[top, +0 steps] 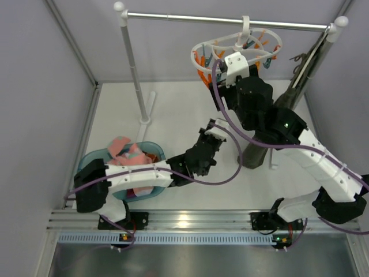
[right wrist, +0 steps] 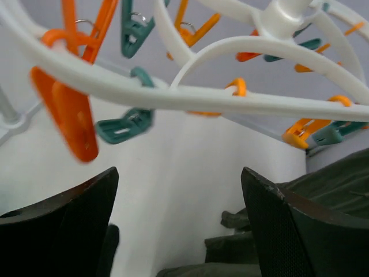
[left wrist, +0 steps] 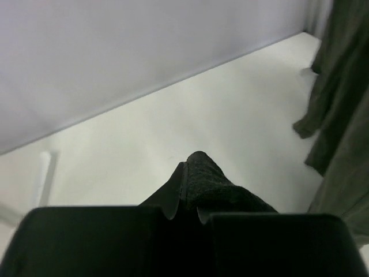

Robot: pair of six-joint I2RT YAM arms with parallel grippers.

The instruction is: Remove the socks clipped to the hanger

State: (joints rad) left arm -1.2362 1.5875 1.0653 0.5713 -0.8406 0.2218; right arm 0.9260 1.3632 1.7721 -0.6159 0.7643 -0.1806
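On the left, a blue-green plastic tub (top: pixel 89 157) sits on the white table (top: pixel 173 109). It has round corners. Soft pink socks (top: pixel 122 148) lie in it in a floppy heap, so I cannot tell which way each one points.

Next comes the left claw (left wrist: pixel 185 210). It is clenched tight on the black sock (left wrist: pixel 207 179). This sock is fuzzy and thick. Its round end sticks out past the fingertips. Its long way runs straight on from the claw, toward the grey back wall.

Farther right, the hanger (right wrist: pixel 190 99) hangs by its hook from the shiny metal rod (top: pixel 184 17). It is smooth white plastic, bent into an oval ring with curved bars inside. The ring lies flat. From above, its long way runs side to side, along the rod. Little clips dangle under it, some orange (right wrist: pixel 66 115) and some teal (right wrist: pixel 121 127). They are hard plastic with thin wire loops.

The right claw (right wrist: pixel 179 179) is just under the ring. It is released, with its two dark fingers wide apart and nothing between them.

On the far right hangs a long dark green cloth (top: pixel 253 151). It is limp and folds at the bottom.
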